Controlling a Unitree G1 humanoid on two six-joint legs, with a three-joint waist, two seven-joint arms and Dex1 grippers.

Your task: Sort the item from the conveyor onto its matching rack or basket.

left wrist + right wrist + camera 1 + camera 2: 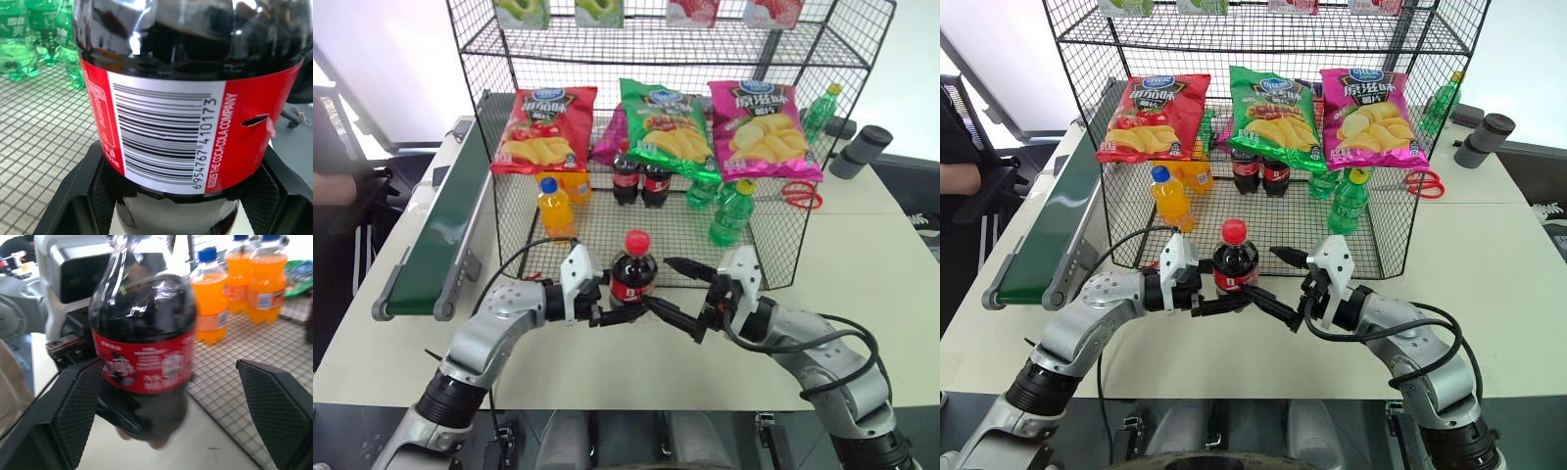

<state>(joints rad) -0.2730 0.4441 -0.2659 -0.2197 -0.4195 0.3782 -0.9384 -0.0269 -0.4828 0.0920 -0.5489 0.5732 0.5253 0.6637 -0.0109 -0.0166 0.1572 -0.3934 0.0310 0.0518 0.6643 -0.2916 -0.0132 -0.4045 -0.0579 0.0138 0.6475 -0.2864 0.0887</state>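
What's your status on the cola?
Left gripper shut on cola, upright in front of rack. Right gripper open beside it, one finger under the bottle. Nothing blocking the rack's front.

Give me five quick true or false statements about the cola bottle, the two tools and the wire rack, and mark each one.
1. The left tool is shut on the cola bottle. True.
2. The right tool is shut on the bottle too. False: its fingers stand open, one beside the bottle.
3. The cola bottle lies on the conveyor. False: it is held upright in front of the wire rack.
4. Orange soda bottles stand inside the rack. True.
5. The held bottle has a blue cap. False: it is red.
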